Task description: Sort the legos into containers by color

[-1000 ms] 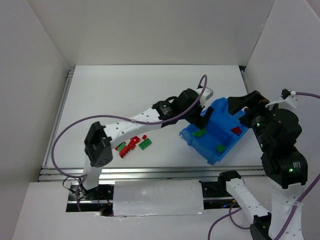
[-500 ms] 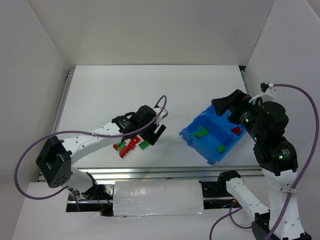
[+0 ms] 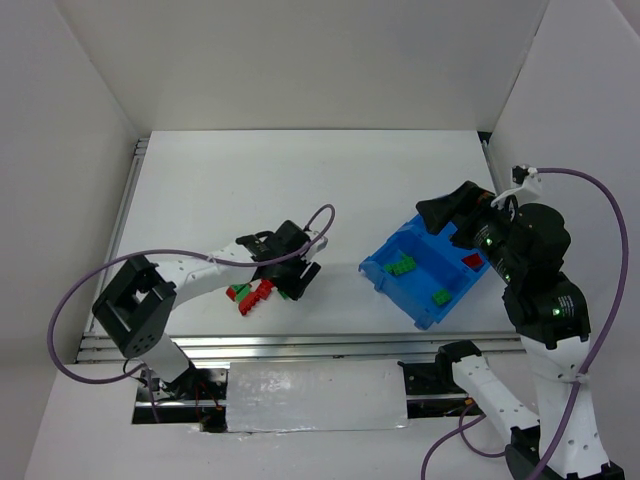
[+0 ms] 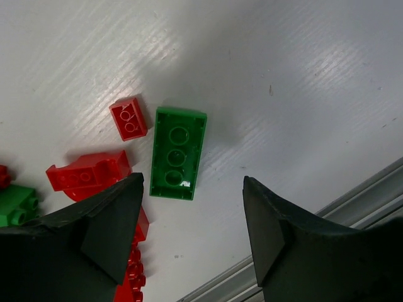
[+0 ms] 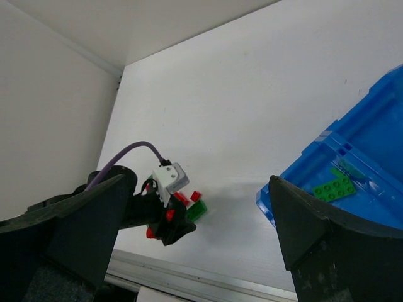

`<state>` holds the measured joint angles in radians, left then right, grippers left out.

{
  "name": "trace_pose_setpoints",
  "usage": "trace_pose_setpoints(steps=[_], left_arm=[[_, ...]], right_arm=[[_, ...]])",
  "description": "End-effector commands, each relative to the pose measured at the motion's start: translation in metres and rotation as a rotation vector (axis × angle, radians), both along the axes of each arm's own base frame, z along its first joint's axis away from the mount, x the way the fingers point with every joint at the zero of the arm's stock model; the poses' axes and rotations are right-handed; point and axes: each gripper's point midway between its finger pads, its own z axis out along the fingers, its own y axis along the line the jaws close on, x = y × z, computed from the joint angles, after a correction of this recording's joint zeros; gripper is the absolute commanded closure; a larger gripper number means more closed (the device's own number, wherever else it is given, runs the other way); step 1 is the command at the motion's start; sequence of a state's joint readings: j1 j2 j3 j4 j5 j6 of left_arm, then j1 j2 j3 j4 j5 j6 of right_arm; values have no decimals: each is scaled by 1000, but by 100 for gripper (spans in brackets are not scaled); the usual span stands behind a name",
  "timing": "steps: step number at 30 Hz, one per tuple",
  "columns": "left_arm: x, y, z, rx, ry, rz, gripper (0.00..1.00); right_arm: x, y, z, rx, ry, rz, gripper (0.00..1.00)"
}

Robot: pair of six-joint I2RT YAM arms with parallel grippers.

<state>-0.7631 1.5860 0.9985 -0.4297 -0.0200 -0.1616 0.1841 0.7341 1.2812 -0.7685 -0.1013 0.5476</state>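
Observation:
A loose pile of red and green legos [image 3: 256,292] lies on the white table at left of centre. My left gripper [image 3: 296,276] hangs low over it, open and empty. In the left wrist view a green brick [image 4: 178,153] lies studs-down just ahead of the open gripper [image 4: 192,182], with a small red brick [image 4: 128,118] and more red bricks [image 4: 88,176] to its left. The blue bin [image 3: 395,285] sits right of centre and holds green bricks [image 3: 403,266] and a red one [image 3: 472,261]. My right gripper [image 3: 440,213] is open and empty, raised beside the bin's far corner.
A metal rail [image 3: 300,345] runs along the table's near edge, close to the pile, and shows in the left wrist view [image 4: 352,201]. White walls enclose the table on three sides. The right wrist view shows the left gripper [image 5: 167,217] and part of the bin [image 5: 371,145].
My left arm has swung from the bin back left to the lego pile and come down over it, open. My right arm has shifted slightly left near the bin.

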Motion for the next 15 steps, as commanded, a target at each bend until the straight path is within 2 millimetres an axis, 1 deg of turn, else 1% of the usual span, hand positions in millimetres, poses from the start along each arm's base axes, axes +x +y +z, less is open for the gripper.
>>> trace_pose_setpoints(steps=[1, 5, 8, 11, 15], left_arm=[[2, -8, -7, -30, 14, -10, 24], [3, -6, -17, -11, 22, -2, 24], [5, -6, -18, -12, 24, 6, 24], [10, 0, -20, 9, 8, 26, 24], [9, 1, -29, 18, 34, 28, 24]], right_arm=[[1, 4, 11, -11, -58, 26, 1], [0, 3, 12, -15, -61, 22, 0], [0, 3, 11, -18, -59, 26, 0], [0, 4, 11, -16, -60, 28, 0], [2, 5, 11, -16, -58, 31, 1]])
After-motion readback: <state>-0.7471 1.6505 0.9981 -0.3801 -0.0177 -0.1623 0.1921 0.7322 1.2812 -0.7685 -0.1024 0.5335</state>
